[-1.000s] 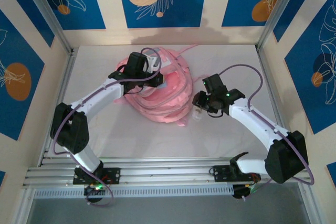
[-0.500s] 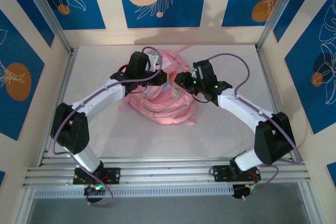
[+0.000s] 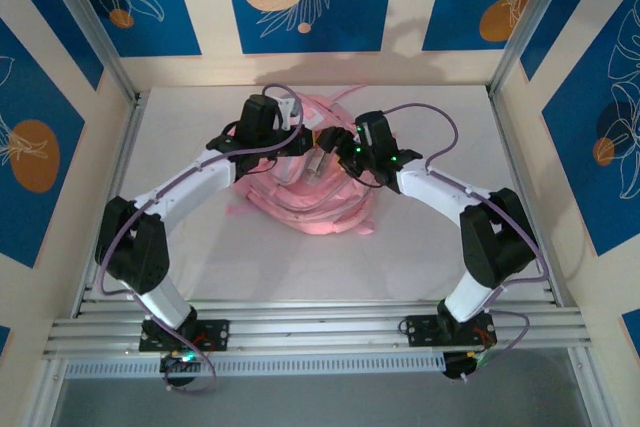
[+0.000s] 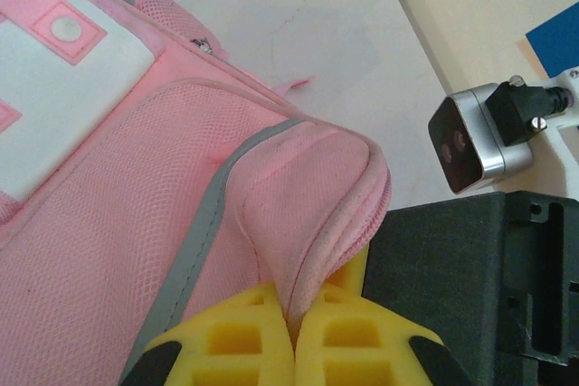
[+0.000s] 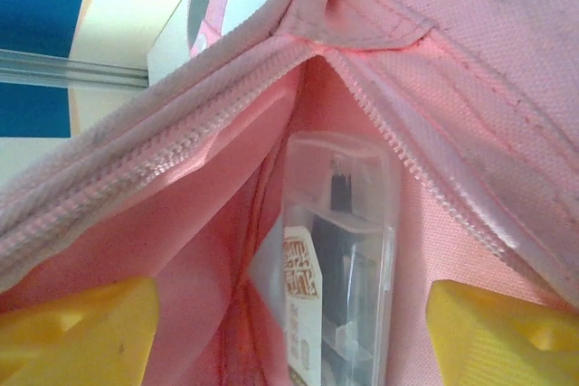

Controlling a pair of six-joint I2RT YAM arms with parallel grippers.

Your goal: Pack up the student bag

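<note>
The large soft pink fabric student bag (image 3: 310, 209) lies mid-bench, toward the far side of the white bench (image 3: 200, 247). The left pincer (image 4: 294, 336) is clamped on a fold of the bag's zip edge. The right pincer (image 5: 289, 314) stands wide, astride the unzipped pocket holding a clear plastic box (image 5: 339, 250), and grips nothing.

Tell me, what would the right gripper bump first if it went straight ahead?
Probably the clear plastic case, inside the open pocket of the student bag, straight ahead of the right gripper; depth is hard to judge.
</note>
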